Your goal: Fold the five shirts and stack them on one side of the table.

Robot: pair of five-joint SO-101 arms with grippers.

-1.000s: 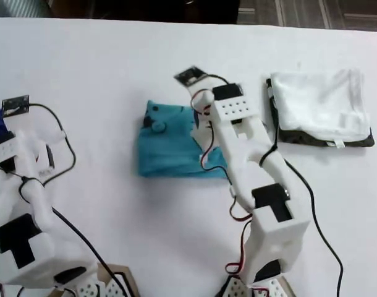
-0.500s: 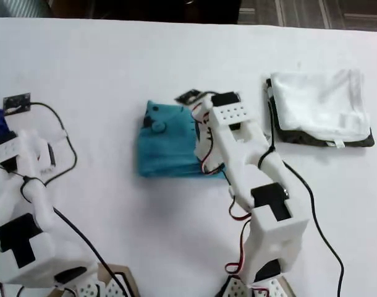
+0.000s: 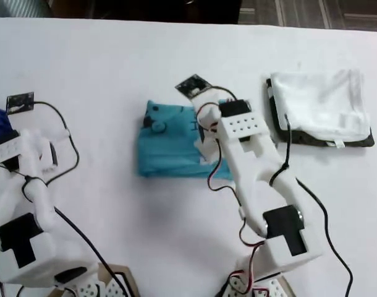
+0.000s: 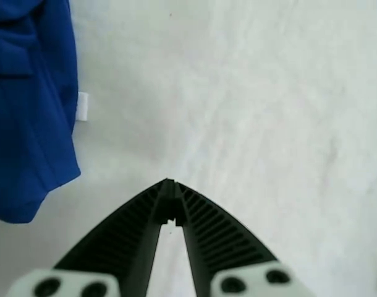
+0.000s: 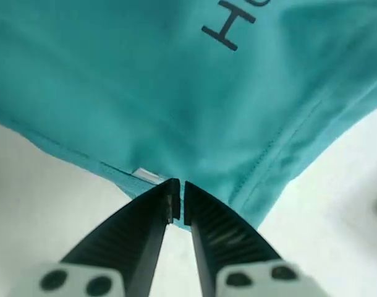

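A blue shirt (image 4: 28,111) lies at the white worktop's (image 3: 114,55) left edge, just beside the left gripper (image 4: 169,185), fingers pressed together. At centre, the right gripper (image 5: 178,189) is at the folded teal shirt's edge. Far right, a folded white shirt (image 3: 318,102) tops a dark shirt (image 3: 300,137).

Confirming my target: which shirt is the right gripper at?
The teal shirt mid-table, hem at the right gripper; white shirt and blue shirt lie apart.
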